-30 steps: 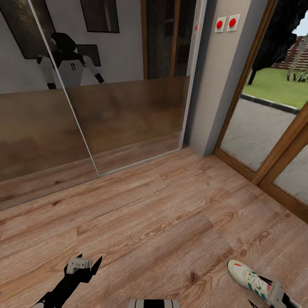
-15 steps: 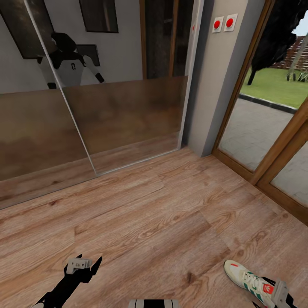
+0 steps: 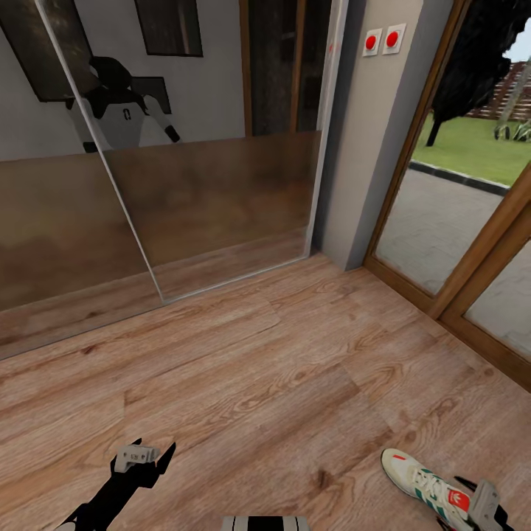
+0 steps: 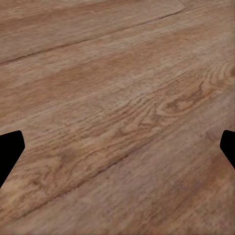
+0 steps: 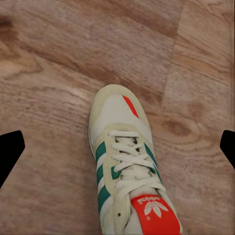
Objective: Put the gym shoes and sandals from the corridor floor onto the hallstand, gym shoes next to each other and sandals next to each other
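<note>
One white lace-up gym shoe with green side stripes and a red-orange tongue label [image 3: 430, 487] lies on the light brown wood-grain plank corridor floor [image 3: 258, 376]. In the head view its heel end is hidden behind the grey body of the right gripper [image 3: 483, 509] and cut off by the picture's edge. In the right wrist view the shoe [image 5: 128, 166] shows from the cream toe to the tongue label, with the heel again cut off.

The right gripper [image 5: 117, 147] stands with its two black fingertips [image 5: 10, 152] far apart, at opposite edges of the wrist picture. They hold nothing and touch nothing; bare planks show around each tip. The shoe lies between the two fingers, roughly midway, clear of both, its toe pointing away from the gripper and its laces running across the line between the fingertips. How high the tips hang above the shoe cannot be told.

The left gripper [image 3: 145, 461] shows in the head view as a black arm end with a small grey block on it, its fingers hard to separate there. In the left wrist view the gripper [image 4: 117, 147] has its black fingertips [image 4: 9, 152] spread wide at the two edges, empty, with bare wood grain of the floor [image 4: 117, 98] between them. The shoe lies well apart from these fingers, off toward the right arm's side.
</note>
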